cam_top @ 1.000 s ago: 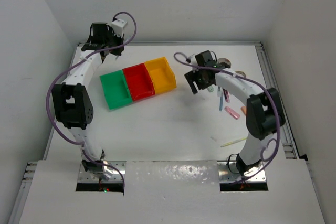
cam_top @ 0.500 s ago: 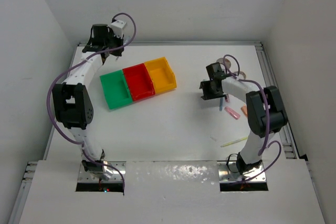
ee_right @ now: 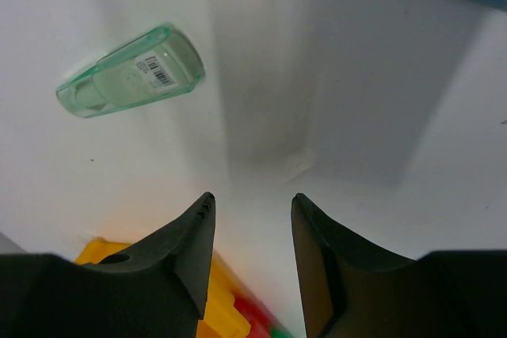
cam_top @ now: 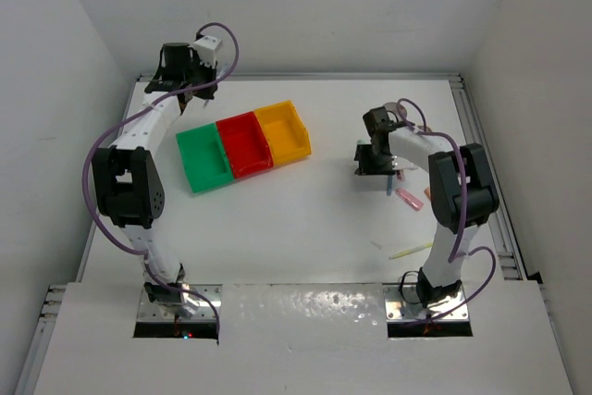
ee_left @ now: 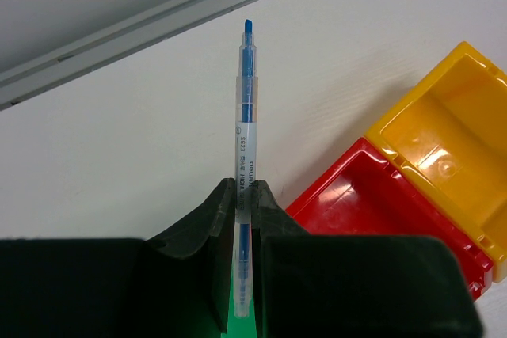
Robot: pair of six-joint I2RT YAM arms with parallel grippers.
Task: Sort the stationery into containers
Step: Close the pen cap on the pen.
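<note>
White walls close in a white worktop [cam_top: 277, 219] on three sides, with a metal rail [ee_left: 158, 17] along its far edge. Three joined bins sit left of centre in a slanted row: the green bin [cam_top: 203, 159] nearest the left arm, the red bin [cam_top: 243, 143] in the middle, and the yellow bin [cam_top: 282, 129] farthest right. The left end effector [ee_left: 243, 195] is at the far-left corner, beyond the green bin. It is clamped on a blue pen [ee_left: 245, 116], gripped low on the barrel so most of its length sticks out past the fingertips, tip toward the rail. The red and yellow bins show to the right of it in the left wrist view. The right end effector [ee_right: 252, 203] is low over the worktop to the right of the bins. Its fingers are moderately spread with only bare white surface between them. A pale-green stick [ee_right: 131, 73] lies flat just beyond its left finger, not touching it. Beside that arm in the top view lie a short blue stick [cam_top: 389, 184] and a pink stick [cam_top: 408, 199]. A thin yellow-green pen [cam_top: 412, 250] lies alone, closer to the arm bases.
</note>
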